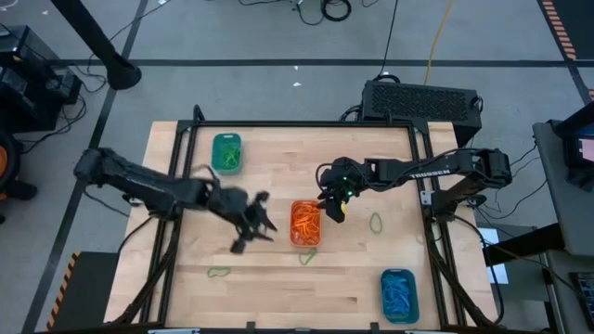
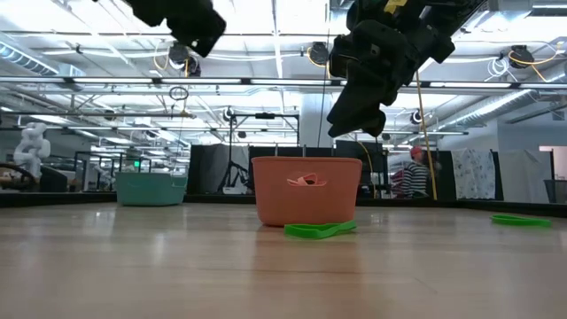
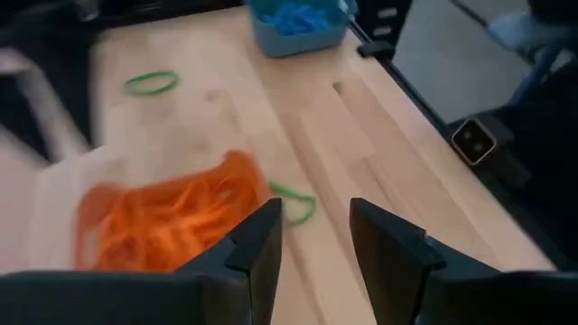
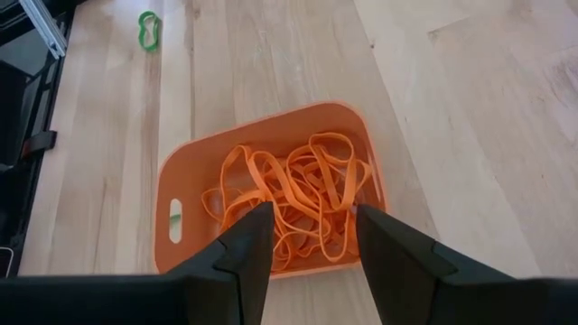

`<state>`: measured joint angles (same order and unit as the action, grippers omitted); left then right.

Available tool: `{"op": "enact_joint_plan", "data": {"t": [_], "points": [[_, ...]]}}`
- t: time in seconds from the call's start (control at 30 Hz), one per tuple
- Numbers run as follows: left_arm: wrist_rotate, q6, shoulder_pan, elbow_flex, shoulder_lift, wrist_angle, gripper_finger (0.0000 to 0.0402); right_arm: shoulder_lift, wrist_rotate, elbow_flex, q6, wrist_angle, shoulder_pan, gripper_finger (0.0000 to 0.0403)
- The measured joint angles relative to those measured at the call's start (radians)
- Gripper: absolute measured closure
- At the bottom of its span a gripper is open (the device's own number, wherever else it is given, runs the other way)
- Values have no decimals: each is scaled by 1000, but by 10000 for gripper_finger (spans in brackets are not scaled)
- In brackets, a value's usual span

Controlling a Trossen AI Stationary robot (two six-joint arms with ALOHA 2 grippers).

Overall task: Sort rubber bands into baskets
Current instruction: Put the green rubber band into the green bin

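Three baskets on the wooden table (image 1: 278, 288): orange basket (image 1: 305, 224) at centre, full of tangled orange rubber bands (image 4: 289, 194); teal basket with green bands (image 1: 226, 153) toward 10 o'clock from it; teal basket with blue bands (image 1: 398, 295) toward 4 o'clock, near the table's front edge. Loose on the wood: green band (image 1: 307, 257) just off the orange basket at 6 o'clock, second green band (image 1: 376, 222) well off at 3 o'clock, third green band (image 1: 218, 273) far out at 8 o'clock.

Left gripper (image 1: 252, 229) hangs beside the orange basket at 9 o'clock, clear of it and above the wood. Jaws parted with a plain gap, nothing between the fingers (image 3: 257, 257); past them, the wrist view takes in the orange basket, a green band beside it and the blue-filled basket farther on.

Right gripper (image 1: 332, 206) hovers at the orange basket's 2 o'clock corner, raised well above the rim in the low view. Jaws likewise apart and empty, fingers (image 4: 244, 257) angled down at the heap of orange bands, not touching them.
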<state>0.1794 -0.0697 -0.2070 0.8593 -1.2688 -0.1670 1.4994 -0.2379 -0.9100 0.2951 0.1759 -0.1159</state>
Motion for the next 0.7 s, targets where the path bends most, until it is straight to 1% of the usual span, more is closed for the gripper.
{"op": "enact_joint_plan", "data": {"t": [0.07,0.17,0.3,0.5,0.7], "points": [[-26,-28,-63,0,-77,73,263,0,0,0,9,-1,0,252],[-41,-62,-133,26,-198,110,263,0,0,0,18,-1,0,252],[-130,-106,-189,104,-354,121,263,0,0,0,19,0,1,252],[-258,-154,-221,250,-570,108,263,0,0,0,41,7,30,252],[-286,-154,-212,339,-695,53,263,0,0,0,59,28,82,252]]}}
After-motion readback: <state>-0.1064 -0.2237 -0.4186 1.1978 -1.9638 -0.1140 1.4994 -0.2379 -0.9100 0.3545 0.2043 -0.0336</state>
